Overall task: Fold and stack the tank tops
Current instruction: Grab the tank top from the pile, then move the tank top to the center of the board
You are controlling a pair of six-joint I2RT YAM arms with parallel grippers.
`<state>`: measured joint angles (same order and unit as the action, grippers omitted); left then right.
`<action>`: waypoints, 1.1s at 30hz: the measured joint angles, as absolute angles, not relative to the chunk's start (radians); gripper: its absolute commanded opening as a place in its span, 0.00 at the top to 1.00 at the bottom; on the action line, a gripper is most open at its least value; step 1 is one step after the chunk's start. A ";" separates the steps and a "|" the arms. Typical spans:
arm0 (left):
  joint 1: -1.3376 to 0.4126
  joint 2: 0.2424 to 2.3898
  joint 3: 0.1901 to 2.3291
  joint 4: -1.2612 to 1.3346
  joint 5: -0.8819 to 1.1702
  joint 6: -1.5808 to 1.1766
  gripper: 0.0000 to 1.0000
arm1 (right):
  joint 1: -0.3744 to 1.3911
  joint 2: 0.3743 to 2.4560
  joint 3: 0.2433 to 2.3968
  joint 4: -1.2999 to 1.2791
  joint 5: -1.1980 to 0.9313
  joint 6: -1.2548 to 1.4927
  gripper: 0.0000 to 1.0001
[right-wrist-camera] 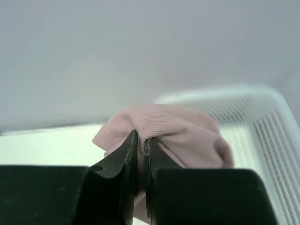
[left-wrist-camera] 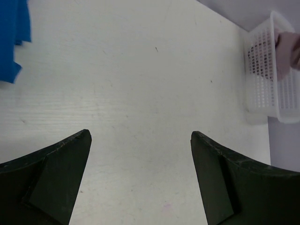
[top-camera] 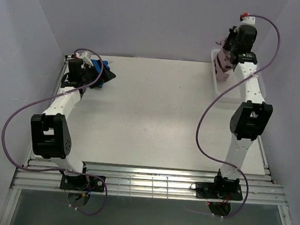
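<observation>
In the right wrist view my right gripper (right-wrist-camera: 141, 138) is shut on a fold of the dusty pink tank top (right-wrist-camera: 183, 129), which bunches up above the white lattice basket (right-wrist-camera: 265, 122). From above, the right gripper (top-camera: 222, 58) hangs over the basket (top-camera: 215, 78) at the far right with the pink top (top-camera: 223, 71) below it. A bright blue tank top (top-camera: 97, 65) lies at the far left, partly under my left gripper (top-camera: 107, 76). The left gripper (left-wrist-camera: 140, 136) is open over bare table. The blue top (left-wrist-camera: 11, 37) is at that view's upper left corner.
The basket (left-wrist-camera: 269, 79) stands at the table's far right edge, close to the right wall. Something dark shows through its lattice. Walls close in the table on the left, back and right. A slatted metal rail carries both arm bases (top-camera: 150, 184) along the near edge.
</observation>
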<state>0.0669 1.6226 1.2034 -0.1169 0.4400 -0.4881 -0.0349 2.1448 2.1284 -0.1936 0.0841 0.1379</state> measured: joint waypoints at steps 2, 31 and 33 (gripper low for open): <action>0.025 1.585 1.159 -0.120 0.441 -0.503 0.02 | 0.065 2.030 2.131 -0.153 0.070 0.102 0.92; -0.033 1.149 0.724 -0.426 0.250 -0.690 0.02 | 0.107 1.479 0.939 -0.281 -0.237 0.248 0.10; -0.047 1.191 0.707 -0.422 0.257 -0.696 0.02 | 0.131 1.448 0.926 -0.287 -0.218 0.247 0.10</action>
